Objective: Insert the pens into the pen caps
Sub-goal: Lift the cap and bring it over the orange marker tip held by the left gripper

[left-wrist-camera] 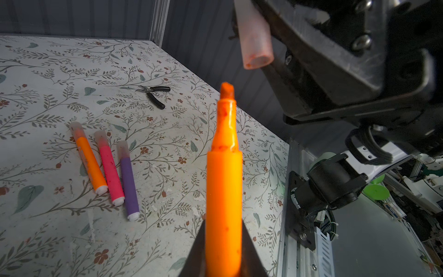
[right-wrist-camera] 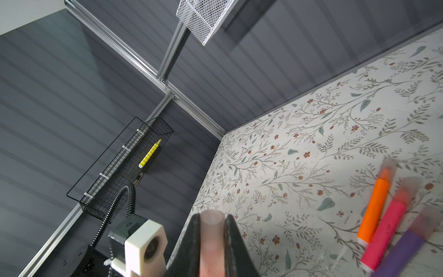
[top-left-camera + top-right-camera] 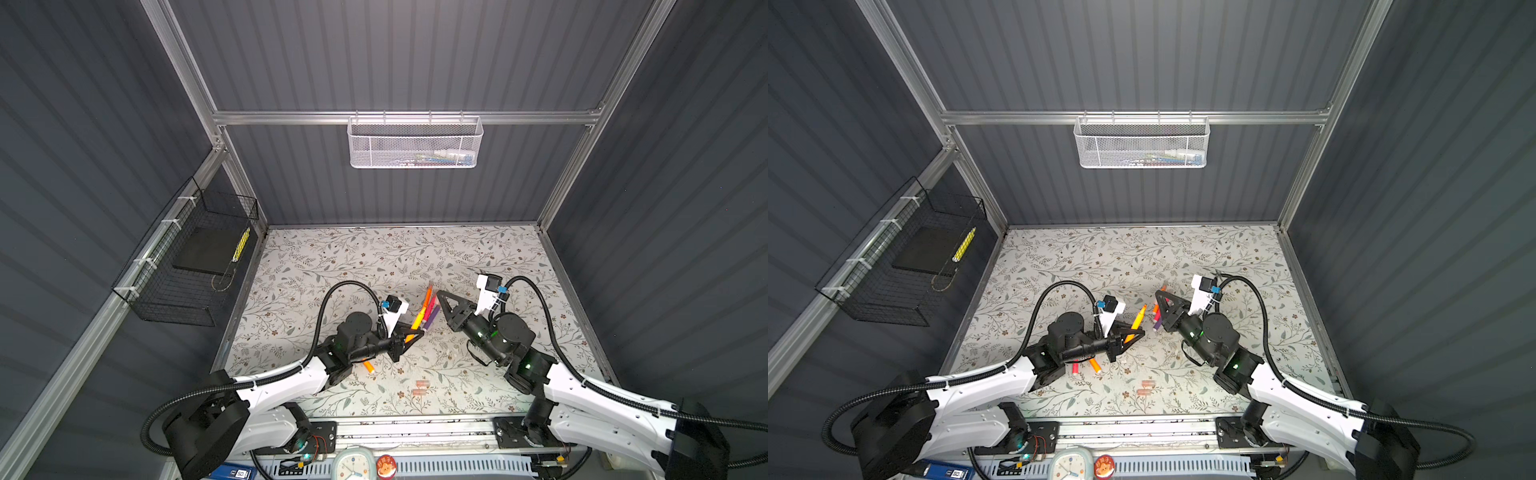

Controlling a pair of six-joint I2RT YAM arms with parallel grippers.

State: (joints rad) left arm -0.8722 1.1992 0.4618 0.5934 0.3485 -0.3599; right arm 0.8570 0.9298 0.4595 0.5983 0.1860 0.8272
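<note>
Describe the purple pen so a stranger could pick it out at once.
On the floral table, a capped orange pen, a pink pen and the purple pen lie side by side. The purple pen is an outer one, right beside the pink. No other pen in view is purple.

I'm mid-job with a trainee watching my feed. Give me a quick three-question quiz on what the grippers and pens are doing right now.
1. True or false: the left gripper is shut on an orange pen whose tip is bare.
2. What does the right gripper hold? A) nothing; B) a translucent cap; C) a second pen.
3. Fill in: ___ capped pens lie side by side on the table.

Key: 1 true. 2 B. 3 three (orange, pink, purple).
</note>
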